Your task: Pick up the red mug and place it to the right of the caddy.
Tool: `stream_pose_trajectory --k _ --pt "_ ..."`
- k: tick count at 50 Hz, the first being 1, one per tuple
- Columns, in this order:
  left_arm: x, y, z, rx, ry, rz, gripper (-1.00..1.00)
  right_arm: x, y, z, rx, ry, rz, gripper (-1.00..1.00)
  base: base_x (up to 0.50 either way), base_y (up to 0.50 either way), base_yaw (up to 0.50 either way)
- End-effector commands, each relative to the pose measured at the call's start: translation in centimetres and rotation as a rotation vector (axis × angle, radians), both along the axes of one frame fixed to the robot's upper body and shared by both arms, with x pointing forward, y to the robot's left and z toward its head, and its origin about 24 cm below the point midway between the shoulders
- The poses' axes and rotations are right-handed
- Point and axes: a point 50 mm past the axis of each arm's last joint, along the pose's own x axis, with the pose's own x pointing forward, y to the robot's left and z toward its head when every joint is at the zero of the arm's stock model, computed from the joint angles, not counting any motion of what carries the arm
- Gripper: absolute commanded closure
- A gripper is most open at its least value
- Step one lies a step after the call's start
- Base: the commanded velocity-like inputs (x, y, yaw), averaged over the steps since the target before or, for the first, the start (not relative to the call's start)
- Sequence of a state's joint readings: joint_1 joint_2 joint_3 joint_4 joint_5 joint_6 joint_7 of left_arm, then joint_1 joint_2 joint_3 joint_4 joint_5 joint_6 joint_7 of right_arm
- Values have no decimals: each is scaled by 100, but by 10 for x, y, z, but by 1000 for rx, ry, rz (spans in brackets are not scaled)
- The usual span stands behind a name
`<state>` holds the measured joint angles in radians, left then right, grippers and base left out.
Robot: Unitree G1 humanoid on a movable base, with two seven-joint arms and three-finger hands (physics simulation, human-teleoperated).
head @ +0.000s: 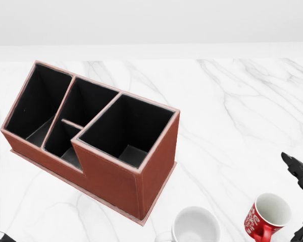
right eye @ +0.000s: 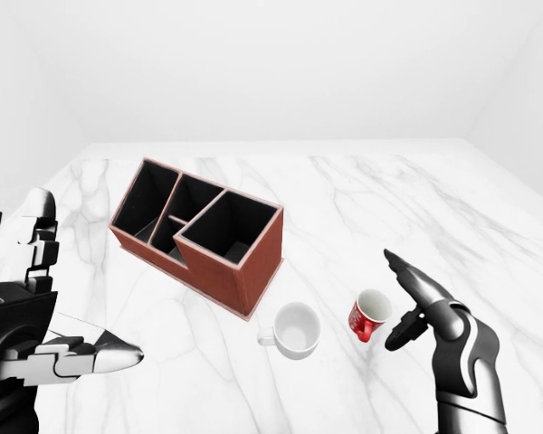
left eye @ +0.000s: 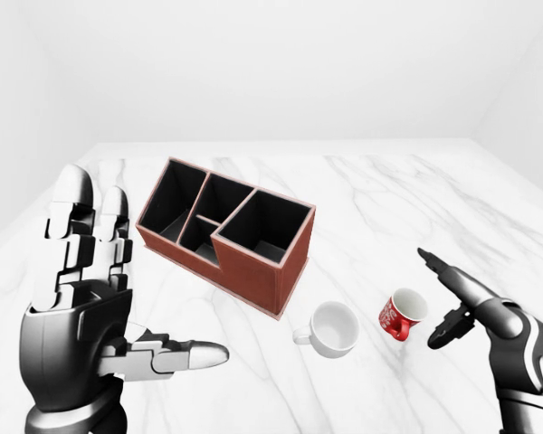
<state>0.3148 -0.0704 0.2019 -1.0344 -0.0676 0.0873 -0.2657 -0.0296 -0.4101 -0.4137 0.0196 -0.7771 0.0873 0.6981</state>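
Lighting: bright, even, diffuse, no single source showing. Walls and marble table (left eye: 371, 190) are washing toward white; the far wall is fading into haze. Shadows: faint, soft patches are lying under the caddy (left eye: 244, 262) and mugs. Caddy compartments are reading near black. Soft sheen is showing on the left hand (left eye: 81, 298). Focus: sharp throughout, no blur, no edge distortion.

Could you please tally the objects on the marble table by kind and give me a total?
Mugs: 2, a red mug and a white mug
Caddies: 1, the brown caddy
Total: 3
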Motion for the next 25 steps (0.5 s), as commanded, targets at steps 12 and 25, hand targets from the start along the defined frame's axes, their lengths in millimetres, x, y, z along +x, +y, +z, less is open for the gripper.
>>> stream_pose_trajectory --k 12,25 --pt "0 0 -1 -1 5 0 -100 9 0 -4 -64 55 14 -100 0 0 0" --pt "2 -1 -3 -1 14 -2 -100 16 0 -6 -86 86 23 -100 0 0 0"
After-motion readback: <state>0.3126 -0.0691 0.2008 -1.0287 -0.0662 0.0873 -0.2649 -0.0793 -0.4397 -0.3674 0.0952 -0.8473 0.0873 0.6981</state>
